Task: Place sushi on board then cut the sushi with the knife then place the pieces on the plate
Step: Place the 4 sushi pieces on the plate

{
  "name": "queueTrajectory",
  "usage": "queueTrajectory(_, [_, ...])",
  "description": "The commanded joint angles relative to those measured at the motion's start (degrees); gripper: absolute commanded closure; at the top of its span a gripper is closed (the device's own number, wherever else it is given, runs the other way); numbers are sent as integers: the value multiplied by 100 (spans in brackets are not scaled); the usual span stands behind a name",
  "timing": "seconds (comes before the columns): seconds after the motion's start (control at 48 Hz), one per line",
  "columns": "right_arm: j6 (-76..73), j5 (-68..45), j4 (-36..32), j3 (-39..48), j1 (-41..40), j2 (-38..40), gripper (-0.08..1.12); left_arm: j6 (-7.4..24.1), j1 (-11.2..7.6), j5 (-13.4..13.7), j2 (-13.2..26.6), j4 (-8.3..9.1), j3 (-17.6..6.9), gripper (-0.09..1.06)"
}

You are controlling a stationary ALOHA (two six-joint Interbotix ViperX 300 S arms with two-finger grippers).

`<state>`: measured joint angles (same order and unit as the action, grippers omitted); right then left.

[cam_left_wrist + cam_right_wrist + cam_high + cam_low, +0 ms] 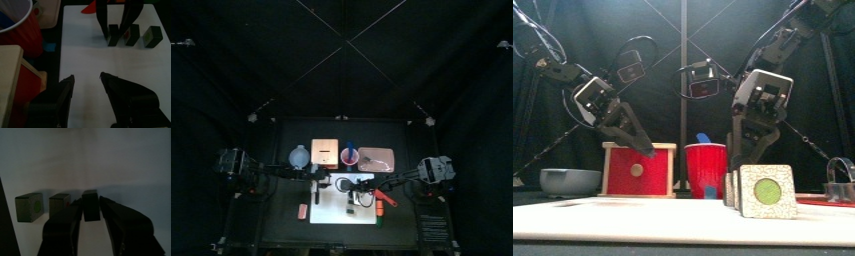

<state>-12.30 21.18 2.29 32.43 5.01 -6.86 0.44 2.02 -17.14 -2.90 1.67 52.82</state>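
Note:
The white cutting board (87, 50) holds three dark green sushi pieces standing in a row. My right gripper (90, 203) reaches down from above and is shut on the end sushi piece (91, 210), which rests on the board. Two other pieces (60, 205) (30, 209) stand beside it. In the front view the nearest piece (767, 190) shows its green face below my right gripper (754, 150). My left gripper (87, 77) hovers open over the board's bare end with nothing between its fingers. The red cup (707, 168) holds a blue knife (703, 138).
The wooden box with a red drawer front (637, 170) stands behind the board at left, with the blue-grey bowl (569, 181) beyond it. At the right are the pink tray (376, 157) and a metal cutter (840, 178). A red object (385, 198) lies beside the board's right edge.

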Motion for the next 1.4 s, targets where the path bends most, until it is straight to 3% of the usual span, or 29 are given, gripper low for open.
queueTrajectory(0.021, [0, -62, 26, -97, -70, 185, 46, 9, 18, -18, -79, -9, -62, 13])
queueTrajectory(0.104, [0, -44, 26, -70, -132, 299, 53, 9, 18, -26, -70, -9, -62, 13])
queueTrajectory(0.438, [-18, 475, 26, 448, -905, 1477, 52, 9, 18, -18, -70, 0, -70, 13])
queueTrajectory(0.792, [-26, 712, 26, 1318, -2681, 2558, 52, 9, 44, -18, -70, 0, -97, 13])
queueTrajectory(1.167, [-9, 492, -53, 1688, -3551, 2171, 50, 18, 132, -18, -62, 9, -123, 13])
queueTrajectory(1.396, [-9, 352, -70, 1670, -3604, 1767, 34, 9, 149, -18, -62, 9, -123, 13])
